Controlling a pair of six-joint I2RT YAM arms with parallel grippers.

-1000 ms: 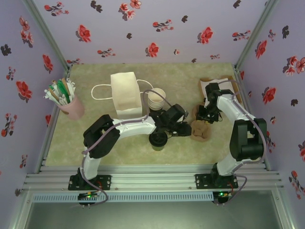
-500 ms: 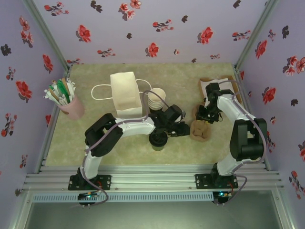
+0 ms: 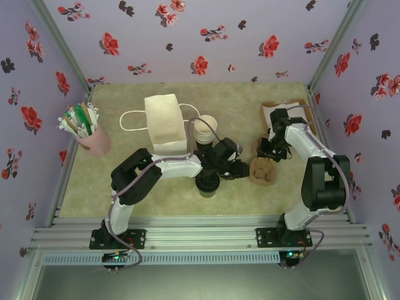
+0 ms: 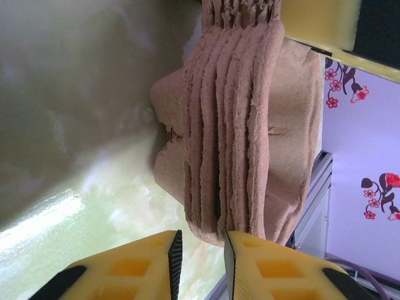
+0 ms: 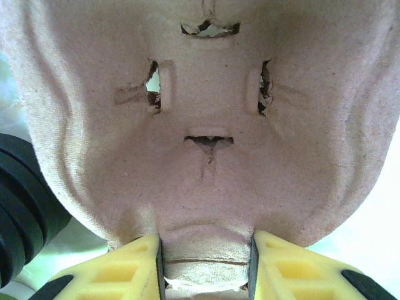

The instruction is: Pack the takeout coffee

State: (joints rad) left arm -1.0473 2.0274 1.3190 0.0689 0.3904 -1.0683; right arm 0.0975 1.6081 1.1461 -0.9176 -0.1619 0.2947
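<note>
The walls (image 3: 219, 56) are papered lavender, patterned with red and black flowers. The worktop (image 3: 125, 187) is covered in pale yellow-green. Left of the white paper bag (image 3: 165, 122), a pink holder (image 3: 97, 142) is filled with green, white and orange sticks (image 3: 80, 119). To the bag's right, cream cups (image 3: 205, 128), the dark, black-lidded takeout coffee (image 3: 207, 183) and brown pulp carriers (image 3: 262, 170) are seen. The left end effector (image 4: 200, 250) and right end effector (image 5: 206, 262) are fingered in yellow.

Lilac flowery walls (image 3: 206, 25) are boxing everything in. A glossy pale-green mat (image 3: 94, 181) is covering the tabletop, aluminium rails (image 3: 200, 234) running along the front.
</note>
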